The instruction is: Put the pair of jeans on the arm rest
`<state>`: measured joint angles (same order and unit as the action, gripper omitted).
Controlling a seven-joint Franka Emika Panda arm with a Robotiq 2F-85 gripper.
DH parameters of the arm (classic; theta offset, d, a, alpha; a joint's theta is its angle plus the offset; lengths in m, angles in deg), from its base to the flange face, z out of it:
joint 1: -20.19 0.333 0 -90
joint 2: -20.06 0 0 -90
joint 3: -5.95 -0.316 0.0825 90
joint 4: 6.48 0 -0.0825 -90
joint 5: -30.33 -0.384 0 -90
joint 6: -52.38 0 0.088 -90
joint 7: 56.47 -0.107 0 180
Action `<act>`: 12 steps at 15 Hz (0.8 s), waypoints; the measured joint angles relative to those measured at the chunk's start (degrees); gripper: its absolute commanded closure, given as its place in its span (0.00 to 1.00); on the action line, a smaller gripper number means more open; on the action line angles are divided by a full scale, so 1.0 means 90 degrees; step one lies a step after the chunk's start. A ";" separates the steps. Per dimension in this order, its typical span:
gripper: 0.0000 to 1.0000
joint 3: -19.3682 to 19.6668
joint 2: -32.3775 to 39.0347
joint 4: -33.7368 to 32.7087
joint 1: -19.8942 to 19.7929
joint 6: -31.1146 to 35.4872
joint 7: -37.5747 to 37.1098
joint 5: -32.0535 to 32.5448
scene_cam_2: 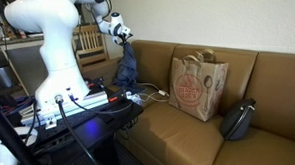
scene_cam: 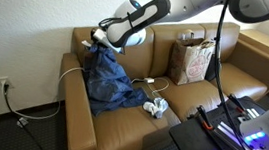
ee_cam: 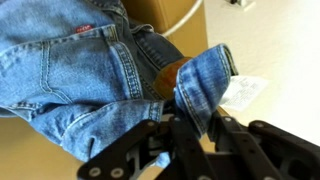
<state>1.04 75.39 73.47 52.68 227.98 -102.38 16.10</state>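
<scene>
The pair of jeans [scene_cam: 110, 80] is blue denim and hangs from my gripper [scene_cam: 100, 38], its lower part bunched on the sofa seat beside the arm rest [scene_cam: 76, 104]. In the other exterior view the jeans [scene_cam_2: 126, 70] hang below my gripper [scene_cam_2: 121, 33] at the sofa's far end. In the wrist view my gripper [ee_cam: 196, 128] is shut on a fold of the jeans [ee_cam: 80, 70], with the tan leather behind.
A small white-grey cloth lump [scene_cam: 155, 108] and a white cable [scene_cam: 144, 83] lie on the seat. A brown paper bag [scene_cam: 191, 59] stands on the sofa; it also shows in the other exterior view [scene_cam_2: 195, 87], next to a dark bag [scene_cam_2: 238, 120].
</scene>
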 measured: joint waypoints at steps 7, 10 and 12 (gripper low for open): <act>0.94 0.0701 -0.1567 0.1856 0.0586 0.2661 -0.0236 -0.1205; 0.75 0.2187 -0.2098 0.1953 0.1847 0.2509 0.0450 -0.2693; 0.94 0.2429 -0.2328 0.2133 0.2075 0.2500 0.0561 -0.2865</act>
<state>22.90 54.44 92.66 71.35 250.47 -97.33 -9.68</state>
